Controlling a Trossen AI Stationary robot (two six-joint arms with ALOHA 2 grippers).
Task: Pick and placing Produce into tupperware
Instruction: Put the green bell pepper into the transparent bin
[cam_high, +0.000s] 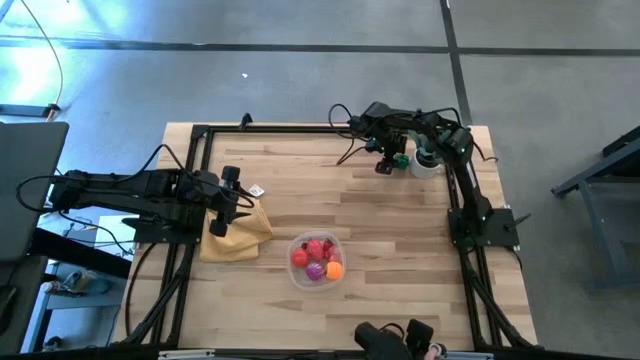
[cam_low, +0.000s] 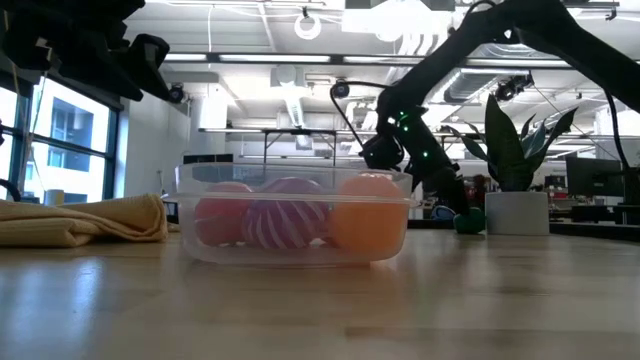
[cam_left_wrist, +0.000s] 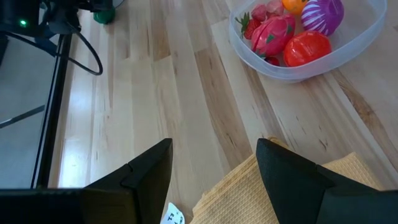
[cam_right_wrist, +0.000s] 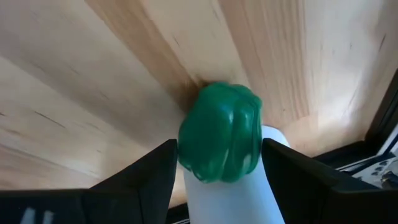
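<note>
Take the clear, round-cornered plastic tupperware as your landmark. To its left, the left end effector hovers over the folded mustard-yellow cloth, fingers apart and holding nothing; expect no interference from it. Several pieces of toy produce lie inside the container: red, pink-red, striped magenta-purple and orange.

To the far right of the tupperware, the right end effector straddles a lobed green toy vegetable. Its fingers stand on either side; you cannot tell whether they are pressing it.

Hazards:
- The vegetable sits just beside the white pot of the spiky plant. A careless lift may tip the pot.
- A loose grip on the rounded shape may let it slip and roll across the bench.
</note>
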